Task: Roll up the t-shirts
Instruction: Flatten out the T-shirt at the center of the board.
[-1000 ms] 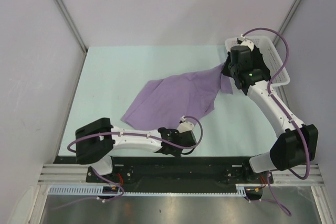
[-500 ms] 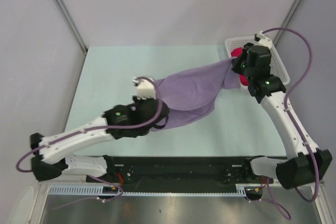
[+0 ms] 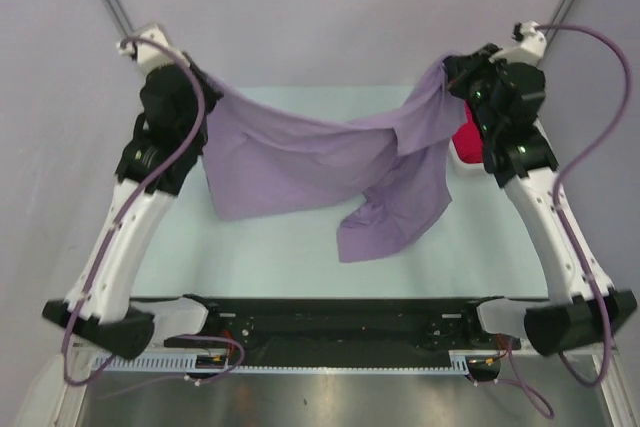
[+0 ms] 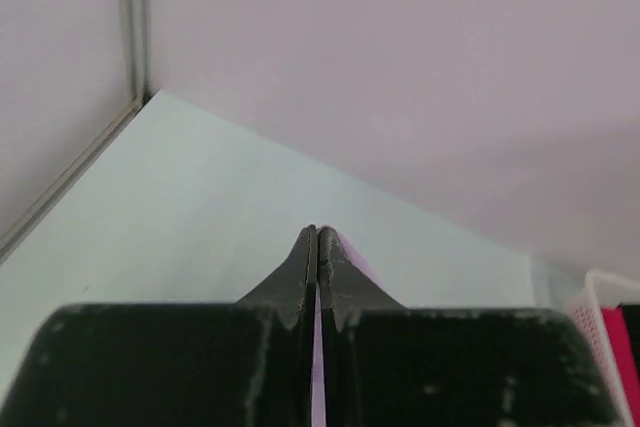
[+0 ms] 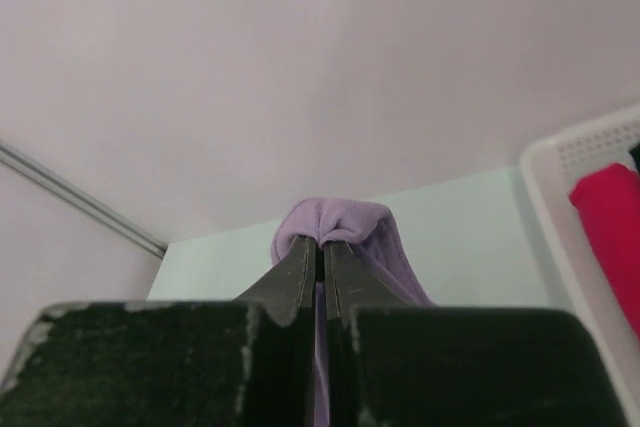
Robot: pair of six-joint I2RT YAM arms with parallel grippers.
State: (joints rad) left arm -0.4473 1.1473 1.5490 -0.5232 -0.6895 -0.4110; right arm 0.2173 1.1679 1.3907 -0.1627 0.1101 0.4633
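Observation:
The lilac t-shirt (image 3: pixel 320 162) hangs stretched in the air between both arms, its lower part drooping toward the table at the centre right. My left gripper (image 3: pixel 205 87) is raised at the far left and is shut on one end of the shirt; a thin lilac strip (image 4: pixel 318 367) shows between its jaws. My right gripper (image 3: pixel 448 72) is raised at the far right and is shut on the other end, with lilac cloth (image 5: pixel 340 222) bunched over its tips. A crimson-pink roll (image 3: pixel 466 137) lies in the basket; it also shows in the right wrist view (image 5: pixel 610 232). The black roll is barely seen.
A white plastic basket (image 5: pixel 550 197) stands at the far right of the pale green table (image 3: pixel 260 247), mostly hidden behind my right arm. Grey walls close in the back and both sides. The arm bases sit on the black rail at the near edge.
Both arms have lifted high and spread apart. The left gripper went from low at the front to the far left and took hold of the shirt. The shirt rose off the table.

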